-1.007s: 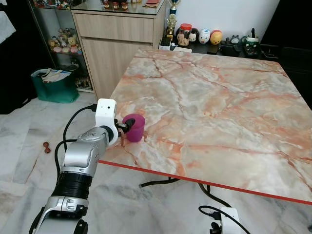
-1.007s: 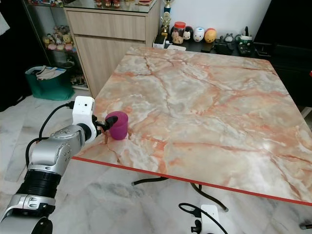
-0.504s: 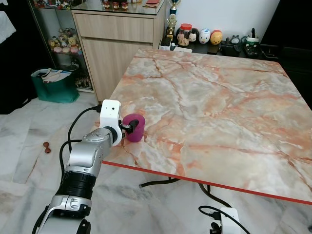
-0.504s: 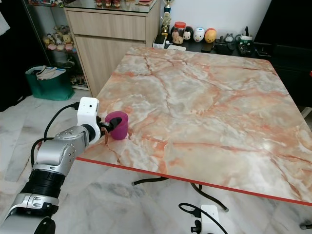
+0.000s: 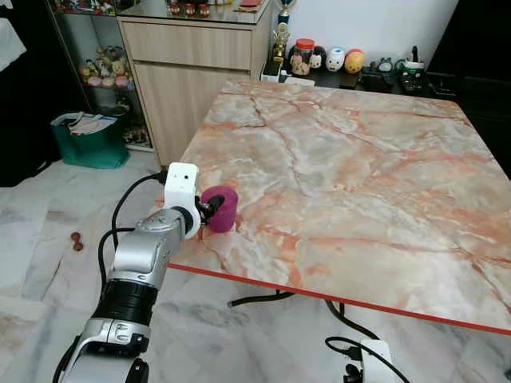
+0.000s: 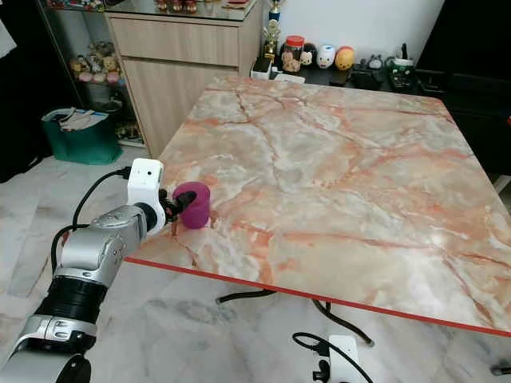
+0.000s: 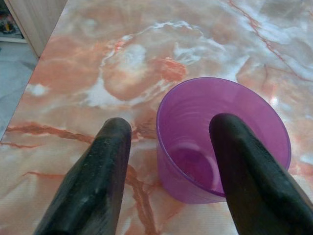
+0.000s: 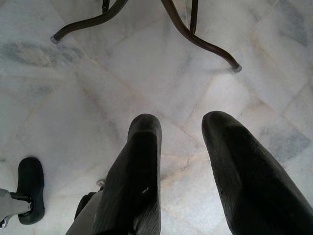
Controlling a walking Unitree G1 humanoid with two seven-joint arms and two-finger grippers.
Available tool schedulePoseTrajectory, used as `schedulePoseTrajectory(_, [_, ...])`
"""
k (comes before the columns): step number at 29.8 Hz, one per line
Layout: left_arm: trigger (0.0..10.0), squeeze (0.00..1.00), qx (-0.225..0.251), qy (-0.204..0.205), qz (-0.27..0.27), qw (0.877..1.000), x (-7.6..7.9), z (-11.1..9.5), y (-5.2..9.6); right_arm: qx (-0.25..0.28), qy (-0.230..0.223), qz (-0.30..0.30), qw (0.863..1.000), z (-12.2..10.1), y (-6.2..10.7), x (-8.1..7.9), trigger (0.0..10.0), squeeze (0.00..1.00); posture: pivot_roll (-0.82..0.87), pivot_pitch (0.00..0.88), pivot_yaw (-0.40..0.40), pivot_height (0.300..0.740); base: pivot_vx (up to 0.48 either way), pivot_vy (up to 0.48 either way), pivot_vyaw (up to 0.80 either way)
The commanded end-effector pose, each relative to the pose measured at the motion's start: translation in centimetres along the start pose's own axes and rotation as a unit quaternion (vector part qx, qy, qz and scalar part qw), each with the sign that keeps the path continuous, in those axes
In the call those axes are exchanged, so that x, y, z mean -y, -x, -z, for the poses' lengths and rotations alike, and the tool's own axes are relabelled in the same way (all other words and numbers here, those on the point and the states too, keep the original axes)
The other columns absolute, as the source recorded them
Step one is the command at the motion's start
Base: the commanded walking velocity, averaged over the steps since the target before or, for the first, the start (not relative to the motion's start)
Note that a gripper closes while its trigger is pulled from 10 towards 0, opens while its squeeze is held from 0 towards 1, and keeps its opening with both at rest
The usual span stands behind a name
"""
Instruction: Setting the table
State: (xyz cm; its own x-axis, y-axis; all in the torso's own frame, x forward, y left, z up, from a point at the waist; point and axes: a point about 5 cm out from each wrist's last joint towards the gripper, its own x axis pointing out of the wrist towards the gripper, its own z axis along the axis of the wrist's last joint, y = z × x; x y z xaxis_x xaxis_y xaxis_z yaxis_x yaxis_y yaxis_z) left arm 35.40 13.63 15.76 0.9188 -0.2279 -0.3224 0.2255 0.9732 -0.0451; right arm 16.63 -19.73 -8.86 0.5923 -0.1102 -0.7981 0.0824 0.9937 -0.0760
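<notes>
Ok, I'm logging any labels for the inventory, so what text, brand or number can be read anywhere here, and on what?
No text can be read in these pictures.
Purple cup: plain, no print.
Marble table: no markings.
Jar with a red lid and figurines behind the table: too small to read.

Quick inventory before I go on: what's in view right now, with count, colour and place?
Plastic cup: one, purple, upright near the table's near-left corner.
Marble-pattern table: one, orange-cream with red edge, centre.
Wooden cabinet: one, beige, behind the table.
Bin: one, green, on the floor at left.
Left gripper: open, one finger inside the cup, one outside.
Right gripper: open, hanging over the floor.
</notes>
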Motion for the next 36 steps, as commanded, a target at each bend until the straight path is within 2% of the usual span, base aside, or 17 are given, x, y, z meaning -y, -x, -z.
schedulePoseTrajectory(1, [0.0, 0.00, -0.002, -0.013, 0.002, 1.000, 0.15, -0.44, -0.09, -0.003, 0.001, 0.001, 1.000, 0.08, 0.01, 0.16, 10.0, 0.00, 0.13, 0.000, -0.037, 0.728, 0.000, 0.000, 0.00])
schedulePoseTrajectory(25, [0.0, 0.00, -0.014, -0.021, 0.012, 1.000, 0.19, -0.54, 0.04, -0.003, 0.003, -0.001, 1.000, 0.03, 0.00, 0.14, 10.0, 0.00, 0.14, 0.000, -0.041, 0.728, 0.000, 0.000, 0.00])
schedulePoseTrajectory(36, [0.0, 0.00, -0.002, -0.021, 0.022, 1.000, 0.65, -0.73, 0.09, -0.003, 0.004, -0.001, 1.000, 0.08, 0.01, 0.12, 10.0, 0.00, 0.14, 0.000, -0.041, 0.728, 0.000, 0.000, 0.00])
